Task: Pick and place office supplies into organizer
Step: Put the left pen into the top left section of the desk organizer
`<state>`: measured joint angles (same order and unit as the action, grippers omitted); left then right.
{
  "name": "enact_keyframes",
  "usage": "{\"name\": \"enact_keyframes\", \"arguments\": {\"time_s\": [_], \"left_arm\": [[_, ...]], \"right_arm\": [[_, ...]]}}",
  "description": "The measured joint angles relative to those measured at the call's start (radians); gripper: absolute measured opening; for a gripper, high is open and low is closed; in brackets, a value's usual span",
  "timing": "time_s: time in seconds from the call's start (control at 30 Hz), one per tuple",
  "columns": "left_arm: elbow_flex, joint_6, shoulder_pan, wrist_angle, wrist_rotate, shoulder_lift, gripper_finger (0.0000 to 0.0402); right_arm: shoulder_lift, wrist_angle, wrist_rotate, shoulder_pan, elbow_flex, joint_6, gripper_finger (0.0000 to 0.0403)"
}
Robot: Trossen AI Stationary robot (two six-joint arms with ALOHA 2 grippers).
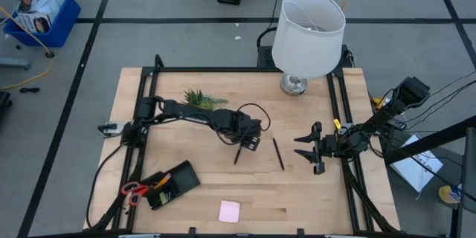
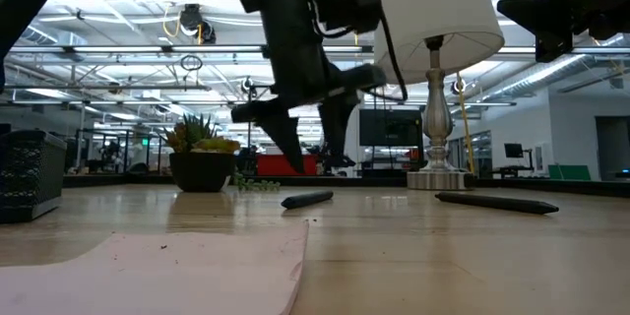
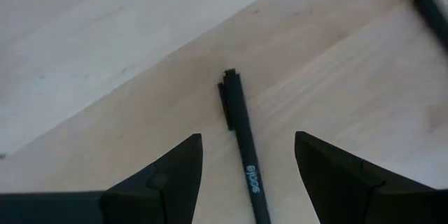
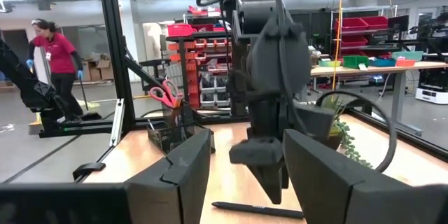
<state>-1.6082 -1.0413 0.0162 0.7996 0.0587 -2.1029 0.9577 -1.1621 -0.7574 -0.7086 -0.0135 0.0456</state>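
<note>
from my console i counted one organizer at the front left holding one scissors, one pink pad, two pens mid-table; left gripper spread above one, right gripper parted, empty.

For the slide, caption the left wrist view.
Left gripper open, poised over a black pen lying on the wooden table.

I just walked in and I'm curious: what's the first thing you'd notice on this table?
Probably the big white lamp at the table's far edge. Next, the left gripper hanging open over a thin black pen mid-table, with another black pen lying beside it. Near the front sits a pink sticky-note pad.
</note>
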Motion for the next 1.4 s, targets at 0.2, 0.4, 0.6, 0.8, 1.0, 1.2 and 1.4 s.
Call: {"name": "enact_keyframes", "arguments": {"time_s": [0.2, 0.4, 0.6, 0.8, 1.0, 1.2, 1.4], "left_arm": [[-0.003, 0.013, 0.000, -0.015, 0.002, -0.031, 0.0232], [-0.001, 0.091, -0.003, -0.047, 0.003, -0.054, 0.0232], [-0.001, 0.131, -0.008, -0.113, 0.043, -0.071, 0.0232], [-0.001, 0.193, -0.018, -0.090, 0.063, -0.071, 0.0232], [-0.003, 0.166, -0.018, -0.042, 0.053, -0.082, 0.0232], [-0.006, 0.166, -0.016, -0.038, 0.068, -0.097, 0.0232], [-0.004, 0.141, -0.012, -0.036, 0.085, -0.099, 0.0230]], "right_arm": [[0.000, 0.001, 0.000, 0.000, 0.000, 0.000, 0.0172], [0.000, 0.008, 0.000, 0.000, 0.000, 0.000, 0.0176], [0.000, 0.046, 0.000, 0.000, 0.000, 0.000, 0.0172], [-0.001, 0.043, 0.000, 0.000, 0.000, 0.000, 0.0176], [-0.001, 0.046, 0.000, 0.000, 0.000, 0.000, 0.0172], [-0.001, 0.045, 0.000, 0.000, 0.000, 0.000, 0.0176], [-0.001, 0.045, 0.000, 0.000, 0.000, 0.000, 0.0172]]}}
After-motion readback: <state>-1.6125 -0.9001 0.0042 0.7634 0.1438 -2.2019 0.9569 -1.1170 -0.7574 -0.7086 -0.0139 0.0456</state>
